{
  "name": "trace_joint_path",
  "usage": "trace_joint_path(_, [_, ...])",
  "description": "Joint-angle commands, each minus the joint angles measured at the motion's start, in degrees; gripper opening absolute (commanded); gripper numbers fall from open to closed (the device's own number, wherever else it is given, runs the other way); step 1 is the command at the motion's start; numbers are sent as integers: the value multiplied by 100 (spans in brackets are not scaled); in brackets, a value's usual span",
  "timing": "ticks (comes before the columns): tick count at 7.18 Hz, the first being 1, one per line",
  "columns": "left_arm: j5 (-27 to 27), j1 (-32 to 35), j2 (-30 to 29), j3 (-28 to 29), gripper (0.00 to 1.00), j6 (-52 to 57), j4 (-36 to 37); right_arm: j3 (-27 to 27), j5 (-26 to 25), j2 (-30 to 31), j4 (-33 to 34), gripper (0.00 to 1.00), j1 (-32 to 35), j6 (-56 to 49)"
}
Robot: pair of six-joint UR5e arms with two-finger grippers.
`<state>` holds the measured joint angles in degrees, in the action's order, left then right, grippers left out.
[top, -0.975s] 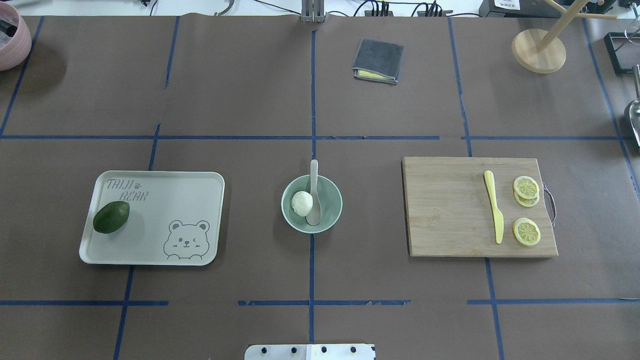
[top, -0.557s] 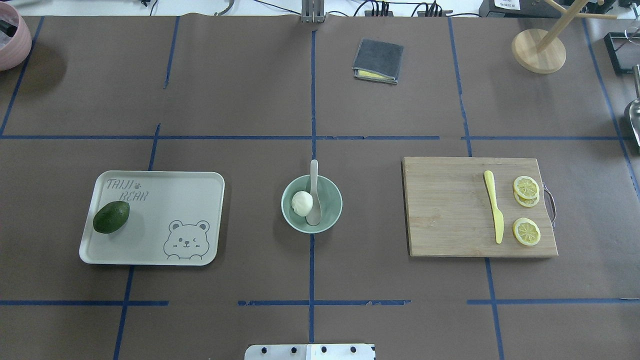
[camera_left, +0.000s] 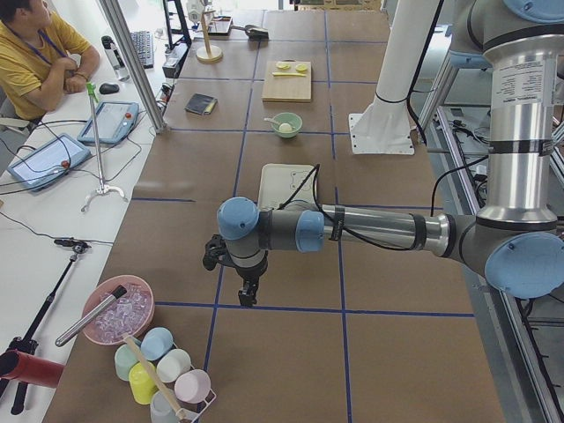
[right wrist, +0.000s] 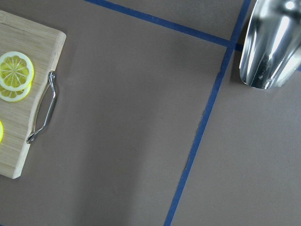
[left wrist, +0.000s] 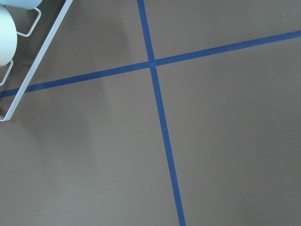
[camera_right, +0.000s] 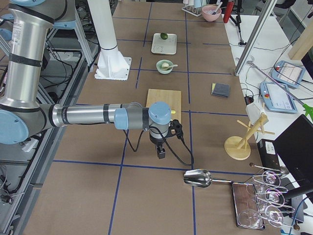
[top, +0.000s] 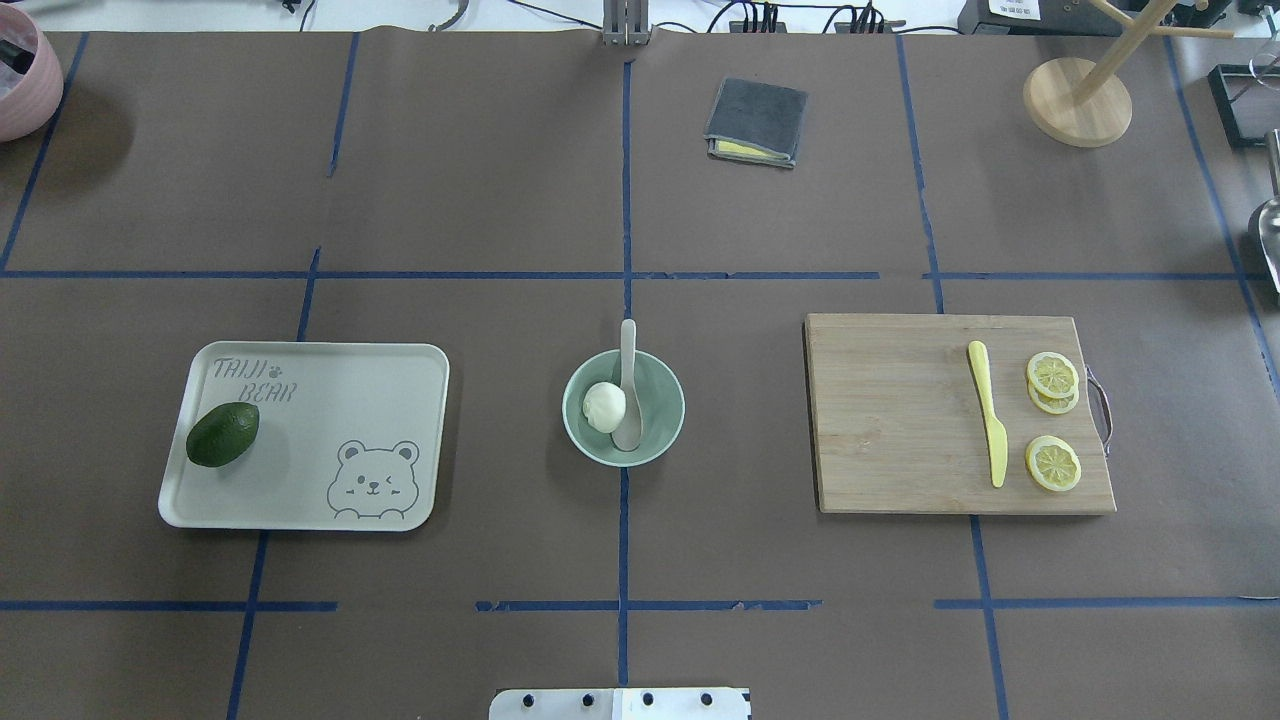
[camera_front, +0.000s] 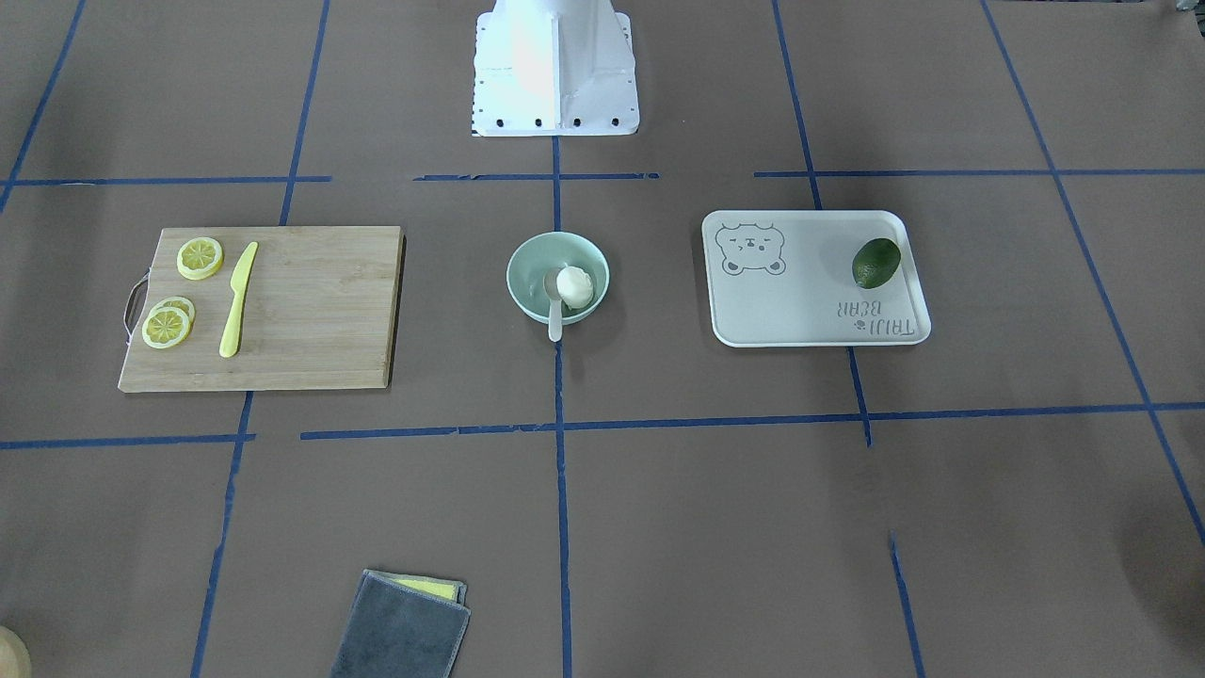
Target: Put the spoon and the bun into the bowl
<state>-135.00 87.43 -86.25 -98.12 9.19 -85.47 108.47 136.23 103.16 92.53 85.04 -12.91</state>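
The mint-green bowl (top: 668, 405) stands at the table's middle, also in the front-facing view (camera_front: 524, 273). The white bun (top: 604, 407) lies inside it on the left. The pale spoon (top: 628, 372) lies in the bowl beside the bun, scoop down, its handle sticking out over the far rim. Both grippers are far from the bowl and show only in the side views. The left gripper (camera_left: 249, 295) hangs over the table's left end. The right gripper (camera_right: 161, 152) hangs beyond the cutting board at the right end. I cannot tell whether either is open or shut.
A white tray (top: 380, 400) with an avocado (top: 222, 434) lies left of the bowl. A wooden cutting board (top: 890, 420) with a yellow knife (top: 988, 412) and lemon slices (top: 1052, 464) lies right. A grey cloth (top: 757, 121), a wooden stand (top: 1076, 100) and a metal scoop (right wrist: 269, 42) lie farther off.
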Motion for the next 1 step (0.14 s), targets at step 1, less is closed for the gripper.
trace_joint_path(1, [8,73,-58,3,100,-5,12,113,-18,-15,204,100,-31,-10])
